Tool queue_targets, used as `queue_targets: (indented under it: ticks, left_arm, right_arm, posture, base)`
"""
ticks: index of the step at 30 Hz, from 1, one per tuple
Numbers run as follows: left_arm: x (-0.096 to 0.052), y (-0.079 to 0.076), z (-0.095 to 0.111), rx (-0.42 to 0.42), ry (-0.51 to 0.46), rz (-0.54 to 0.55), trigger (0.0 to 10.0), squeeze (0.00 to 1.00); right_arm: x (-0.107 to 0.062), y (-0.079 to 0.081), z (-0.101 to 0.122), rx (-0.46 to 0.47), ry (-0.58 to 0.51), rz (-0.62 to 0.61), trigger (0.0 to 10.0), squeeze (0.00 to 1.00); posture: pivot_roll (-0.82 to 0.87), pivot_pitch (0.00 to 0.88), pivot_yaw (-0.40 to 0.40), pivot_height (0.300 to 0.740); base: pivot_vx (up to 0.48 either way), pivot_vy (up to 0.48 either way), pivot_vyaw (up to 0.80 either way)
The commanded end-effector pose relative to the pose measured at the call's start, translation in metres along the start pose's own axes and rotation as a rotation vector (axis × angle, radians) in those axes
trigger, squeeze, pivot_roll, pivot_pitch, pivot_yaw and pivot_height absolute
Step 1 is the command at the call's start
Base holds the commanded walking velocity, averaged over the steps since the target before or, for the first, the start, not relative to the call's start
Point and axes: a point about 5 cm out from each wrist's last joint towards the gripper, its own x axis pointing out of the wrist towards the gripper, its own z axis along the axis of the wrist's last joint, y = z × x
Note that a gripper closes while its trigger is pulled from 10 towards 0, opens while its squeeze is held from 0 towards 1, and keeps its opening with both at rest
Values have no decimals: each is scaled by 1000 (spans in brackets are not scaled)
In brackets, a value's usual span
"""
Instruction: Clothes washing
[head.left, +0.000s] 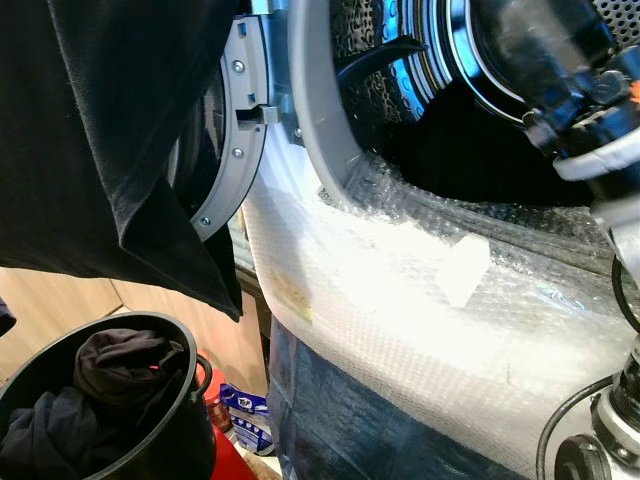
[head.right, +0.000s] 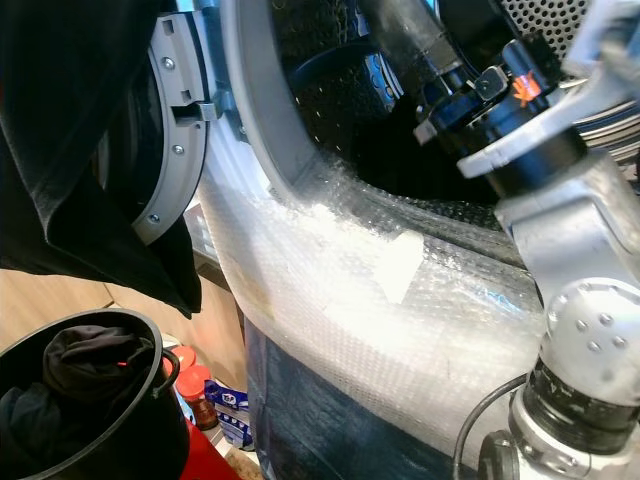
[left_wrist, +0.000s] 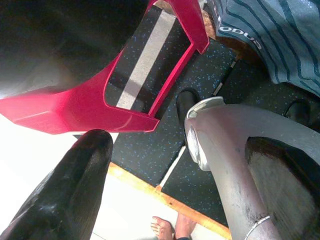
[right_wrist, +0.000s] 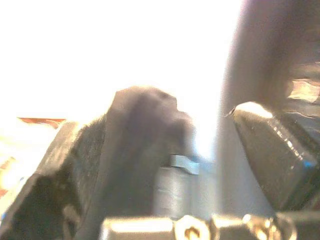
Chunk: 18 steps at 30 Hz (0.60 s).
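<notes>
Right pincer: right gripper (right_wrist: 195, 165) seen along its own fingers in the right wrist view; a dark, soft fold of cloth (right_wrist: 140, 130) shows beyond the two open black fingers (right_wrist: 60, 170), so it reads as holding nothing. Glare washes out everything behind, so which garment it is cannot be told.
Left eye view, arm: silver right arm (head.left: 600, 110) is in front of the open steel drum of the front-loading washing machine (head.left: 400, 60); its fingers are in view, blurred.
Left eye view, garment: large black cloth garment (head.left: 110, 130) hangs high at the robot's left, in front of the round grey machine door (head.left: 235, 150), its hem drooping above the bucket.
Left eye view, bucket: round black plastic bucket (head.left: 190, 400) stands low at the left, holding more crumpled dark clothes (head.left: 115, 365).
Right eye view, machine front: clear bubble wrap (head.right: 400, 330) covers the white front panel below the drum mouth; a white taped patch (head.right: 400, 265) lies on it.
Left wrist view, pincer: left gripper (left_wrist: 150, 170) has its fingers spread wide, nothing between them; it looks down on a red plastic stool (left_wrist: 100, 100), dark speckled floor mat (left_wrist: 200, 85) and a person's bare foot (left_wrist: 162, 227).
Handling, judged: cloth is light, limp, not fragile; it will sag and may snag on the door rim. Best taken at a bunched fold, lifted clear of the rim before being pushed deep into the drum.
</notes>
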Motion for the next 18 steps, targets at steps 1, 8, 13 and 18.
queue_targets:
  ticks: [1, 8, 13, 18]
  left_arm:
    - [-1, -7, -13, 7, 55, -29, 10000, 0]
    - [-1, -7, -13, 7, 55, -30, 10000, 0]
    - [0, -11, -10, 14, 51, -39, 10000, 0]
    - [0, -12, -6, 9, 40, -39, 10000, 0]
  right_arm:
    - [-3, 19, 12, 73, -76, 150, 10000, 0]
    - [-18, 58, 5, 495, -215, 445, 10000, 0]
    - [-60, 73, -58, 676, 108, 468, 10000, 0]
    - [-95, 74, -107, 848, 315, 330, 10000, 0]
  posture:
    - [-57, 20, -28, 740]
    - [-63, 23, -26, 740]
    - [-57, 14, -31, 740]
    - [-54, 12, -34, 740]
  base:
    - [0, 0, 0]
    - [0, 0, 0]
    - [0, 0, 0]
    - [0, 0, 0]
